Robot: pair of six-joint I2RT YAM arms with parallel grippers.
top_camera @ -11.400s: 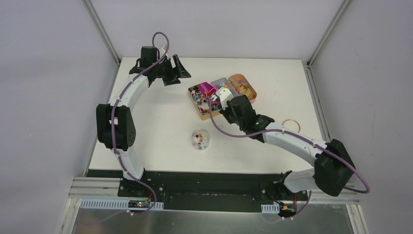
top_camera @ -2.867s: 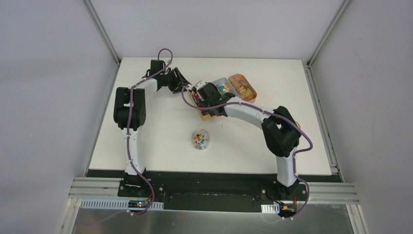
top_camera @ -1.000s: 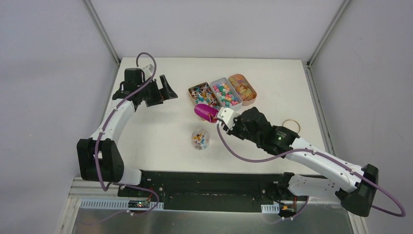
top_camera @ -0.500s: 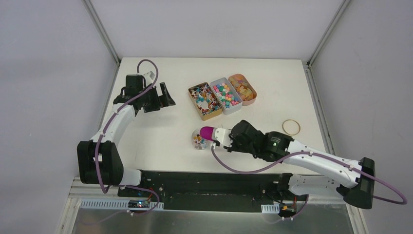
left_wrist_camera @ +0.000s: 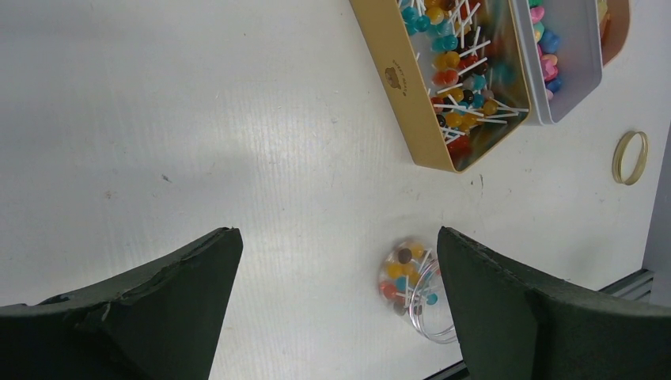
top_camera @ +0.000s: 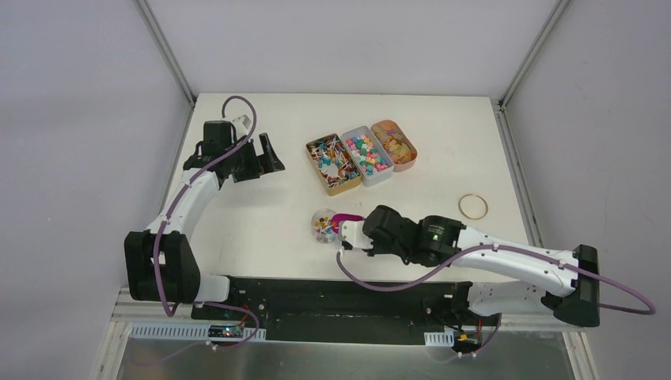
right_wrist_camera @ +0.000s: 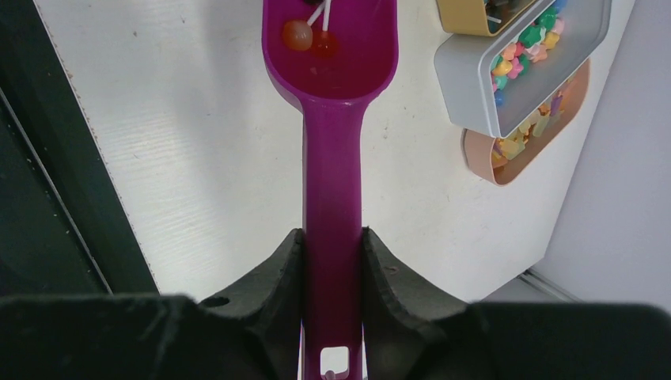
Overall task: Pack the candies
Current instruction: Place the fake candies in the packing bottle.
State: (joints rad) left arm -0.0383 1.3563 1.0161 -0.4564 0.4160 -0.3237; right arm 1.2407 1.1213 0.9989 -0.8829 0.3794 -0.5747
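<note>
A small clear cup (top_camera: 324,226) near the table's front holds several candies on white sticks; it also shows in the left wrist view (left_wrist_camera: 411,283). My right gripper (top_camera: 354,234) is shut on the handle of the magenta scoop (top_camera: 346,219), whose bowl is at the cup's right rim. In the right wrist view the gripper (right_wrist_camera: 332,253) clamps the scoop (right_wrist_camera: 332,127), which holds an orange and a red candy (right_wrist_camera: 305,36). A gold tin (top_camera: 332,165) holds stick candies and a grey tin (top_camera: 368,154) holds small lumps. My left gripper (top_camera: 269,154) is open and empty, left of the tins.
A peach tin (top_camera: 394,143) with yellow-orange pieces sits right of the grey tin. A tan ring (top_camera: 473,207) lies at the right of the table. The table's black front edge runs just below the cup and the right arm.
My right gripper has carried the scoop from over the gold tin down to the cup, and the scoop now tilts at the cup's rim. The left arm has moved away from the tins.
</note>
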